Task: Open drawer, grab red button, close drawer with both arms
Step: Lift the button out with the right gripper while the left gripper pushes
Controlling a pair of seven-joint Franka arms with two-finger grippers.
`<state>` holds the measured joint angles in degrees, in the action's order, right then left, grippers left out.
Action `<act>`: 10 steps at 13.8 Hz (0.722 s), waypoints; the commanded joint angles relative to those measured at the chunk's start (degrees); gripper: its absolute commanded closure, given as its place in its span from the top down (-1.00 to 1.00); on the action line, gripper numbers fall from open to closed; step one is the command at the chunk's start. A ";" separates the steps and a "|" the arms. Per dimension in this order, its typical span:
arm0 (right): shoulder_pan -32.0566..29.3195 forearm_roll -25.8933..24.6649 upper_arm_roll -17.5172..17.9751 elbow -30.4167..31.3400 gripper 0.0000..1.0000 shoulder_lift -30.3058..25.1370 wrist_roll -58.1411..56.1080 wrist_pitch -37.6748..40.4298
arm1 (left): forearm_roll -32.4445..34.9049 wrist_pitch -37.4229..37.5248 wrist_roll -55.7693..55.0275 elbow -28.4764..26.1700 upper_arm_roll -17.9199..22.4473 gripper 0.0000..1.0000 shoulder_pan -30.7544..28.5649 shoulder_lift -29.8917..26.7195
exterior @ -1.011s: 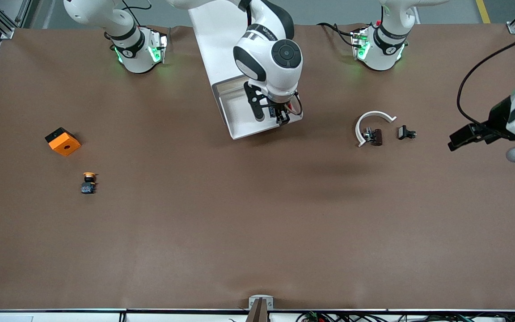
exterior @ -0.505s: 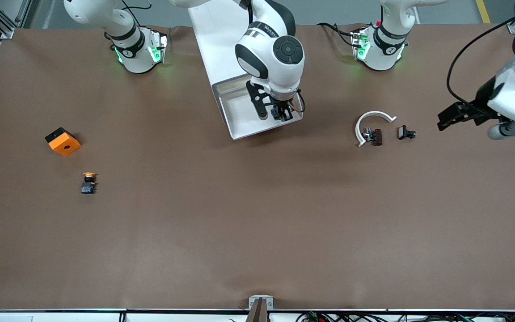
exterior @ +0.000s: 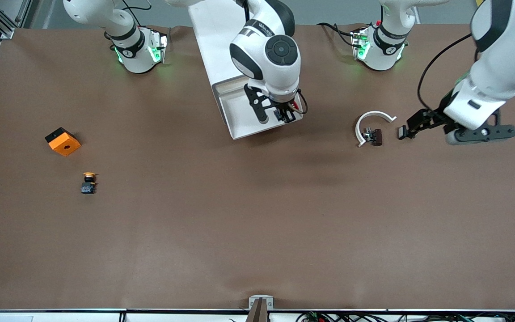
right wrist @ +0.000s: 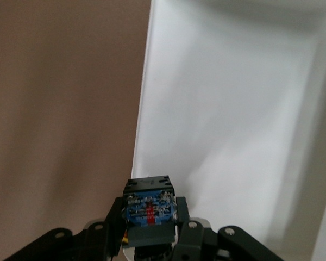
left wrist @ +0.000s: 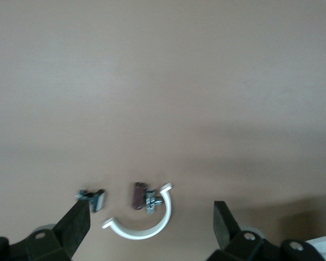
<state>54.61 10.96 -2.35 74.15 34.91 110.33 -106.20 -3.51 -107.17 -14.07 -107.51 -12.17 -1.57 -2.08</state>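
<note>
Right gripper (exterior: 283, 115) clamps the red-capped push button with black-and-grey blocky body (right wrist: 149, 213), held over the open white metal drawer (exterior: 239, 123). Left gripper (left wrist: 149, 224) hangs wide open over the brown surface (exterior: 257, 214) near a white plastic C-shaped clip (exterior: 370, 120). Risk: button could clip the drawer wall; left arm's closing push could skew the drawer.

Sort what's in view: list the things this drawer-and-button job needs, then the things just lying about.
Job: open drawer; button held in the right gripper over the drawer; left gripper, open.

Lying about: orange cube, yellow-capped button, white clip, small black part.
</note>
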 commanded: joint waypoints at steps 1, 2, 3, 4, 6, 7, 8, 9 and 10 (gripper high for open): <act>-3.53 1.87 0.42 -2.52 -1.00 -1.51 -17.60 6.77 | -2.81 -3.91 -4.10 -2.00 -3.64 1.00 -0.19 2.50; -3.98 1.61 -0.02 -2.52 -1.00 -2.82 -25.09 8.97 | -2.90 -5.22 -8.30 -2.01 -6.00 1.00 -0.19 4.09; -4.76 1.61 -0.28 -2.52 -1.00 -4.23 -30.99 10.47 | -2.82 -7.24 -11.65 -2.01 -8.03 1.00 -0.19 5.23; -6.95 1.52 -0.28 -2.44 -1.00 -5.20 -35.75 10.66 | -2.82 -9.17 -14.90 -1.92 -10.22 1.00 -0.01 6.98; -9.95 0.21 -0.46 -1.65 -1.00 -8.18 -46.64 12.15 | -2.64 -10.77 -19.31 -1.83 -12.70 1.00 0.51 10.15; -11.96 -0.58 -0.46 -1.64 -1.00 -9.24 -52.09 12.42 | -2.21 -11.91 -21.24 -1.92 -13.40 1.00 1.56 11.73; -14.94 -0.59 -0.37 -1.56 -1.00 -10.29 -57.10 13.12 | -2.20 -12.79 -23.09 -1.92 -13.41 1.00 2.35 12.79; -17.14 -0.68 -0.37 -1.47 -1.00 -11.09 -61.59 13.91 | -2.20 -13.40 -25.20 -1.66 -13.58 1.00 3.06 14.54; -19.17 -0.77 -0.46 -0.95 -1.00 -11.70 -64.86 14.35 | -2.20 -14.72 -26.70 -1.57 -13.58 1.00 5.24 15.87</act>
<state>39.50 10.79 -3.80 71.18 25.63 52.39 -92.73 -5.84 -119.99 -37.77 -109.77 -25.41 1.66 11.30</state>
